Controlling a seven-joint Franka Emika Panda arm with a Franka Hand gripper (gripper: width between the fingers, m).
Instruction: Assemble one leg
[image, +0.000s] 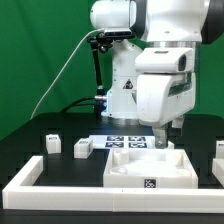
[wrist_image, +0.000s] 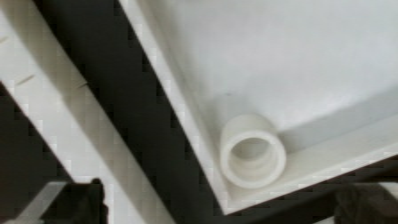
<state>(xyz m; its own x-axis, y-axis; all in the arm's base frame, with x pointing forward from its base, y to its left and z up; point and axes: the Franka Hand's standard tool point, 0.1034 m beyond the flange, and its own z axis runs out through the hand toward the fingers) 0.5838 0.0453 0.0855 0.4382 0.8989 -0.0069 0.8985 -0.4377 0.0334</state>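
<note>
**Exterior view.** The gripper (image: 166, 133) is seen low just behind the far right part of the tray (image: 125, 180). The tray lies near the middle of the black table (image: 70, 165), just in front of the marker board (image: 118, 141). The leg (image: 82, 148) stands loose on the table toward the exterior view's left, well apart from the gripper and beside the tray without touching it. A second like block (image: 52, 143) stands further left. A third white piece (image: 219, 150) is cut off at the exterior view's right edge. No leg is seen fitted to the tray.

The fingers are open, though the fingertips are dark, small and partly masked by the white hand body. Nothing is seen held. Whether the tray is touched cannot be told.

**Wrist view.** The right part of the picture is filled by the tray's inner floor and raised rim. A round socket (wrist_image: 249, 152) is seen in a corner, just inside the rim. Two dark blurred shapes at the picture's edges may be the fingers, but this is not confirmed.

**Judgement.** The step in hand is taken to be work at the tray corner, with the leg not yet fetched. The next move calls for:
- the gripper to be carried left to the leg
- the fingers to be closed on the leg's sides
- the leg to be lined up over a socket

**Not resolved.**
- any thread inside the socket
- the tag patterns, which are too small
- the tray's far rim behind the hand
</note>
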